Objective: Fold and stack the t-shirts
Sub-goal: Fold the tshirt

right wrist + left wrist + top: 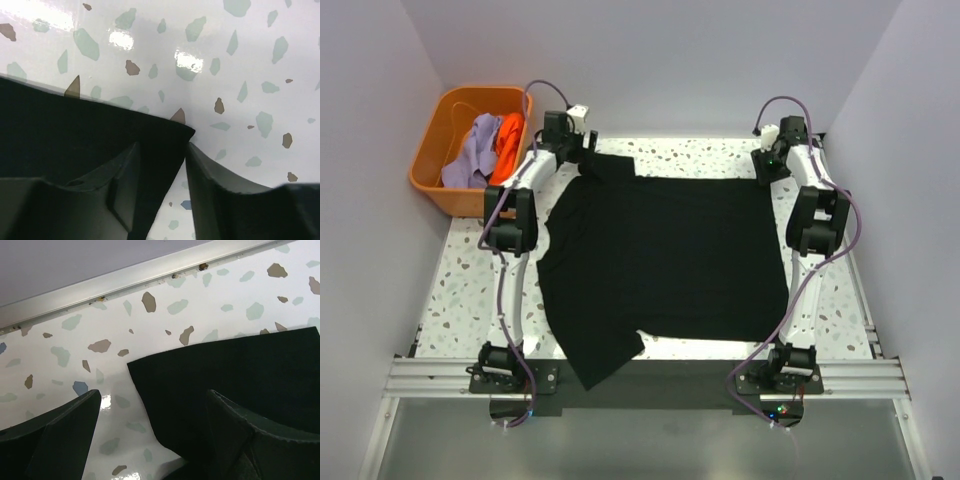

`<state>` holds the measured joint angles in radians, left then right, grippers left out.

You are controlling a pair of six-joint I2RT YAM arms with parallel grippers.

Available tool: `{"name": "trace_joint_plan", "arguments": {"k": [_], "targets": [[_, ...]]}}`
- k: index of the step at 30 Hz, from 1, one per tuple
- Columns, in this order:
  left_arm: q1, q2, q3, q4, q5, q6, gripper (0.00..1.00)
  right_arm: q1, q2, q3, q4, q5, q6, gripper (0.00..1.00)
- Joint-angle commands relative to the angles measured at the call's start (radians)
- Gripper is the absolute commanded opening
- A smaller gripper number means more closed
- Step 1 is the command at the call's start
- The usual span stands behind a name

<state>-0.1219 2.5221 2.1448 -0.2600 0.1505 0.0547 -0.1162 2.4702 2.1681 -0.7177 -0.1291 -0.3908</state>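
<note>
The black t-shirt lay flat and unfolded across the table, so 0 folds were done. The lavender shirt and orange shirt lay crumpled in the tub at 10 o'clock. At 11 o'clock the left gripper was spread wide beside a sleeve, and at 2 o'clock the right gripper straddled the shirt's corner, jaws apart; neither grasped anything.

Bright, even overhead light. Glare spots gleam on the glossy worktop in both wrist views. The black t-shirt shows almost no detail. Top view is sharp.
</note>
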Motion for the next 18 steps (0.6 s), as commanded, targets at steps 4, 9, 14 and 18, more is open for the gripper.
{"name": "trace_joint_plan", "arguments": {"k": [4,9,14,18], "targets": [[0.018,0.05,0.084,0.045,-0.058,-0.021,0.91,-0.007,0.035,0.035,-0.017,-0.049,-0.049,0.24],[0.016,0.089,0.121,0.03,-0.046,-0.015,0.88,-0.008,0.019,0.022,-0.034,-0.058,-0.083,0.08],[0.016,0.124,0.164,0.016,-0.014,-0.015,0.84,-0.008,-0.008,-0.024,-0.032,-0.055,-0.106,0.0],[0.011,0.147,0.193,0.019,0.007,-0.009,0.75,-0.007,-0.034,-0.054,-0.028,-0.056,-0.114,0.0]]}}
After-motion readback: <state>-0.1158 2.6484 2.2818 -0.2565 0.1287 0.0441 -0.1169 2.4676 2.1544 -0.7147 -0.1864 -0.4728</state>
